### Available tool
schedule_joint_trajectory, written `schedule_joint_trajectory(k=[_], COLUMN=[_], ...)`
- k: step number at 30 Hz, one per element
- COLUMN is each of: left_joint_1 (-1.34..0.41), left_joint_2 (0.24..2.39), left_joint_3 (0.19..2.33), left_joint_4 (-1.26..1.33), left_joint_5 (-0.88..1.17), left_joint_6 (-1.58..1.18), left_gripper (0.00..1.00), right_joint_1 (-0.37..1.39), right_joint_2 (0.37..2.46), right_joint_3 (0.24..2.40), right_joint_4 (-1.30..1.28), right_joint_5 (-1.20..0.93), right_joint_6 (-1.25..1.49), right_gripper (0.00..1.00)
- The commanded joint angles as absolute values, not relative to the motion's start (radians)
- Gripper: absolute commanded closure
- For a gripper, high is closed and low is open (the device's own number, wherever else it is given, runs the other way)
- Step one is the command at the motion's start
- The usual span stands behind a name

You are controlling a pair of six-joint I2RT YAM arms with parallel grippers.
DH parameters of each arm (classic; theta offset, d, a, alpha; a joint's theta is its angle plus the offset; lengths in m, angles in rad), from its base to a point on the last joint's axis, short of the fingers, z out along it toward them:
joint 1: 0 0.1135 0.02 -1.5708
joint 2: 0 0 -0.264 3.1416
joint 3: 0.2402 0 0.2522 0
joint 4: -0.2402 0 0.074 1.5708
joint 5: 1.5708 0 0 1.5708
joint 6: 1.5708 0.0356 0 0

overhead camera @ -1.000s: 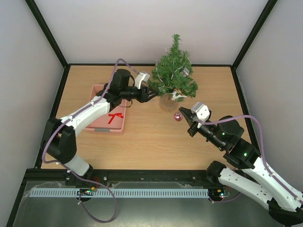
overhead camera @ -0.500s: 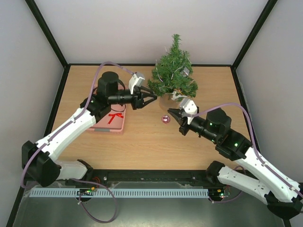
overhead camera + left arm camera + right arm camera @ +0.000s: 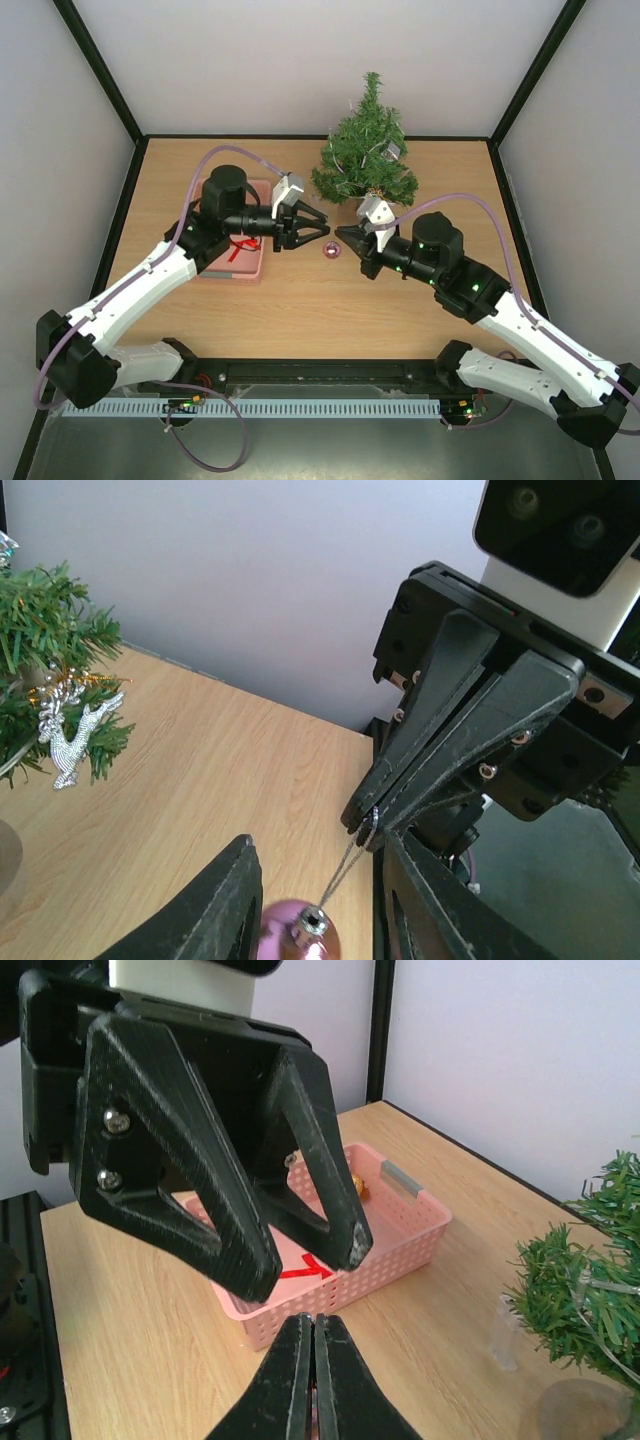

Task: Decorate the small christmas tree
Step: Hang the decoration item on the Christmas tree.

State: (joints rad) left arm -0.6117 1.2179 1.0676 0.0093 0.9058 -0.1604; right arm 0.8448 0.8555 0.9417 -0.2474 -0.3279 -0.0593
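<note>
Change noted: pink bauble (image 3: 331, 251) carried leftward since a second ago, now mid-frame in the overhead view, dangling over the surface (image 3: 300, 310). Carrier: right hand (image 3: 339, 237), fingers pressed together on the bauble's thread loop. Receiver: left hand (image 3: 322, 232), drawn back from the tree to meet it, fingers apart on either side of the bauble; contact not discernible. Location of small christmas tree (image 3: 365, 160): upright, upper centre-right, just behind both hands. Assessment: hand-to-hand transfer likely; bauble not yet on a branch

Overhead view plus two facing wrist close-ups
</note>
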Motion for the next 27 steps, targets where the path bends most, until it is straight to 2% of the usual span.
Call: schedule_joint_trajectory(k=[1,10,16,27], left_joint_1=[-0.621,-0.638,-0.642,-0.673], left_joint_2=[1.213,1.233,1.228,1.233], left_joint_3=[1.048,1.028,1.017,0.954], left_joint_4=[0.028,0.012,0.023,0.157], left_joint_5=[0.929,0.886,0.825,0.792], left_joint_6=[-0.102,-0.061,-0.064,-0.091], left_gripper=[0.66,0.66,0.64,0.61], right_joint_1=[0.848,0.848,0.848,0.848], right_joint_2=[0.868,0.892,0.914,0.963], right_joint_3=[0.986,1.025,1.076,1.132], right_joint_4=[-0.206,-0.268,-0.427,-0.683], right_joint_5=[-0.349,-0.28,-0.125,-0.032], right_joint_6=[-0.011,0.009,0.004,0.141], right_gripper=[0.98,0.98,0.98,0.98])
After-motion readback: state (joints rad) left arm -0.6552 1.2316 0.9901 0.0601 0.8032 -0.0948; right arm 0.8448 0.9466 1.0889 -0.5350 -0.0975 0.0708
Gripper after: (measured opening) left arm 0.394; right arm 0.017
